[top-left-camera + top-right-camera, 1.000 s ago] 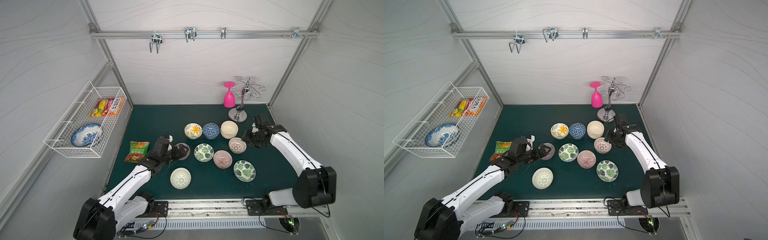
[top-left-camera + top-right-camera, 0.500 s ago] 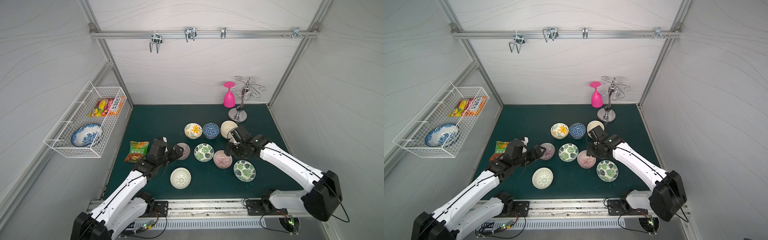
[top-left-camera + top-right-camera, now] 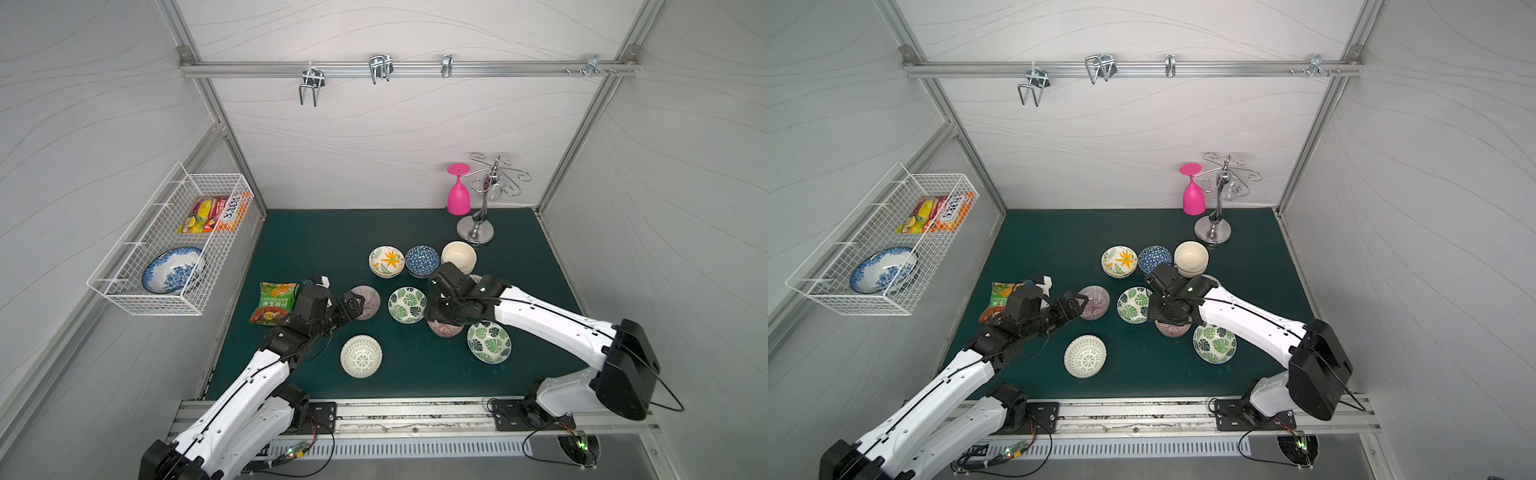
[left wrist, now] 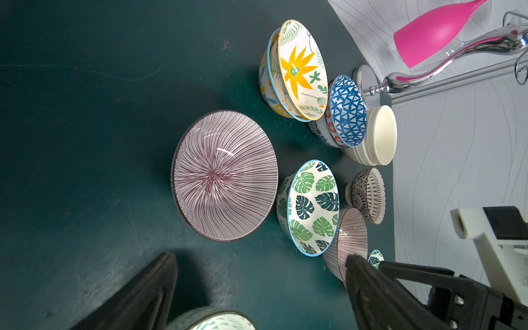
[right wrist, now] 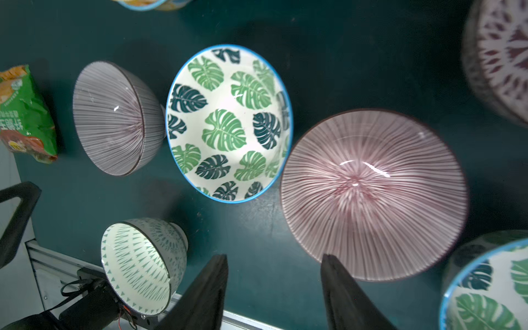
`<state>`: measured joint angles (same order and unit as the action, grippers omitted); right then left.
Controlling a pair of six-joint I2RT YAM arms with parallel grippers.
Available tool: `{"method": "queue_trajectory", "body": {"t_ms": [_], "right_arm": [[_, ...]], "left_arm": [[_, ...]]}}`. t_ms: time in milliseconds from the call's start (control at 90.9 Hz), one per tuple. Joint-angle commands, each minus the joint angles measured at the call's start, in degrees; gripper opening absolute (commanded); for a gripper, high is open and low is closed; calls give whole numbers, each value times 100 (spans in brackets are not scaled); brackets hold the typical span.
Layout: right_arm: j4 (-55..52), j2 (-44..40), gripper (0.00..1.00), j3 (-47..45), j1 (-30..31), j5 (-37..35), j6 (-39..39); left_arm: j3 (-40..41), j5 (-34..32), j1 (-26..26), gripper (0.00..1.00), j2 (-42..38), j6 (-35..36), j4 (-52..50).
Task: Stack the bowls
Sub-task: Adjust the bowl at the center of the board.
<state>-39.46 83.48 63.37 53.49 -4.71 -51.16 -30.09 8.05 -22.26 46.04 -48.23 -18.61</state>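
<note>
Left hand [image 3: 357,302] spread wide, empty, just short of pink-striped bowl [image 3: 372,301]; right hand [image 5: 274,264] apart, empty, over 2nd pink-striped bowl [image 5: 371,194].

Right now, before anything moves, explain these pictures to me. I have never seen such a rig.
Two white robot arms, left and right, stand at a green mat, each ending in a two-fingered gripper. Two pictures look down from overhead; two come from cameras on the wrists. On the mat: small patterned bowls, some stacked, a snack bag, a pink glass and a metal rack. A wall basket holds a blue dish. The left gripper is open near a striped bowl; the right gripper is open beside a second striped bowl. Nothing is held.
</note>
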Motion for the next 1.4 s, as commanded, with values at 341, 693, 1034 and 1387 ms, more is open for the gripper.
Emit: {"method": "queue_trajectory", "body": {"t_ms": [341,693,1034,1387], "right_arm": [[768,921,54,144,526,-65,-1348],[1156,800,55,-348,561,-434,-2454],[1211,1106,46,-179,422,-456,-2469],[1216,1505,32,91,279,-292,-2324]], "left_arm": [[7,-98,22,97,-84,75,206],[51,-112,21,98,-177,73,222],[73,-127,23,98,-218,69,235],[82,-133,29,98,-225,65,253]]}}
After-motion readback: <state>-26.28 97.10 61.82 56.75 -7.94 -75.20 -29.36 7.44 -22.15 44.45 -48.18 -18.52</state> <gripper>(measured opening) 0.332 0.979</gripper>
